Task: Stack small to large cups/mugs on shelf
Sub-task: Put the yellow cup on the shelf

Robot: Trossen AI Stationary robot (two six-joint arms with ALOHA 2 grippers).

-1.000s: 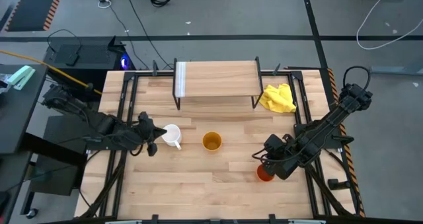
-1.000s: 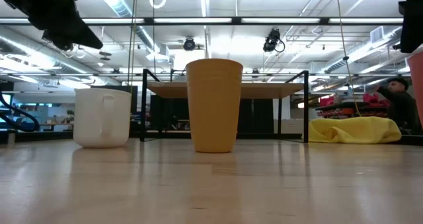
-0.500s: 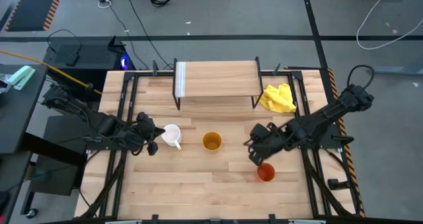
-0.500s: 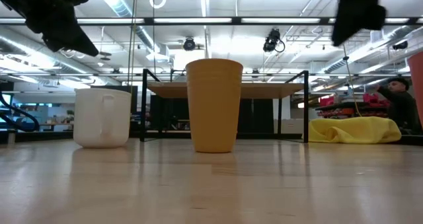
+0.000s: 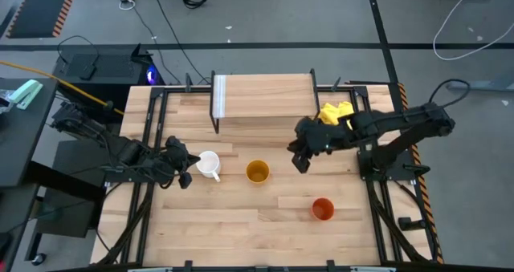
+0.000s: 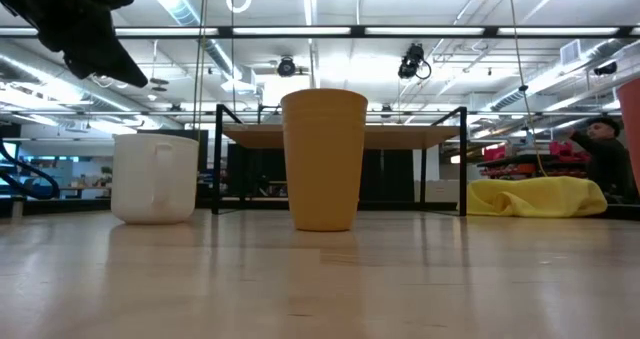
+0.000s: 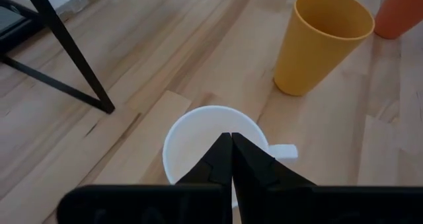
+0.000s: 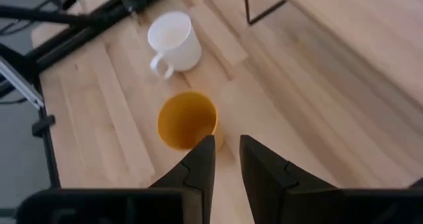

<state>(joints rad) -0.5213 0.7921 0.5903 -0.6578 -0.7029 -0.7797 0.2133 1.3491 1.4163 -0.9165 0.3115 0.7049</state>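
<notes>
The white mug (image 5: 209,165) stands on the table with its handle toward the near side. To its right stands the yellow-orange cup (image 5: 257,172). The orange-red cup (image 5: 322,209) stands nearer the near right corner. The shelf (image 5: 261,95) stands at the far middle on its black legs. My left gripper (image 7: 231,141) is shut and hovers above the mug's left rim; the low view shows it well clear of the mug (image 6: 155,177). My right gripper (image 8: 227,145) is open by a narrow gap, high over the table just right of the yellow-orange cup (image 8: 187,121).
A yellow cloth (image 5: 337,118) lies crumpled by the shelf's right end, partly under my right arm. Black frame rails run along both side edges of the table. Bare tabletop lies along the near edge and between the cups. A person shows far behind in the low view.
My right gripper has left the orange-red cup, rising and swinging toward the far left until it hangs near the yellow-orange cup and the shelf's right leg. The orange-red cup stays standing where it was.
</notes>
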